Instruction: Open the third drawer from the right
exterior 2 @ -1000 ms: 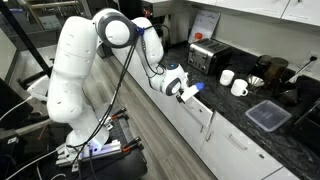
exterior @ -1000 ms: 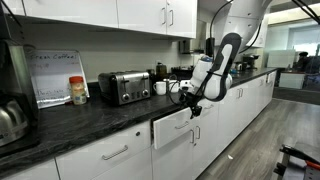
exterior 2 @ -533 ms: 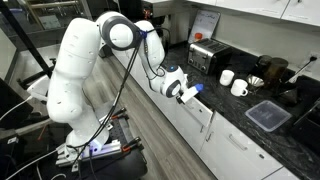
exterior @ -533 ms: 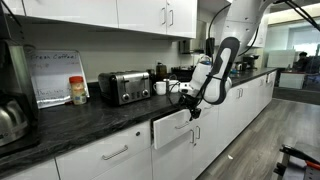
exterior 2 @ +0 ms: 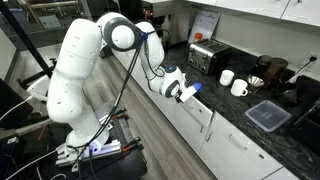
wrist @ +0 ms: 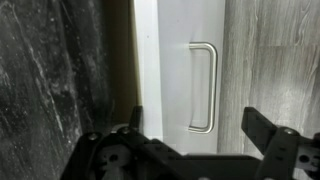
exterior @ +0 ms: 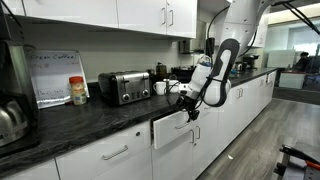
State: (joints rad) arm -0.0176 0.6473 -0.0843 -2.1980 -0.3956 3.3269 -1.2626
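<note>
Claw point(wrist: 197, 118) spread wide, nothing in it — my fingers point(wrist: 262, 125) sit either side of the silver bar handle point(wrist: 203, 88), not closed on it. Task's third drawer from the right point(exterior: 172, 129) stands partly open — white front proud of the neighbouring fronts, under the dark countertop point(exterior: 80, 122), near the toaster point(exterior: 124, 87).

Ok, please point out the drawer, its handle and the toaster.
drawer point(exterior: 165, 135), in an exterior view, on its white front.
handle point(wrist: 211, 88), wrist view, middle of the silver bar.
toaster point(exterior: 125, 88), in an exterior view, on its front side.
</note>
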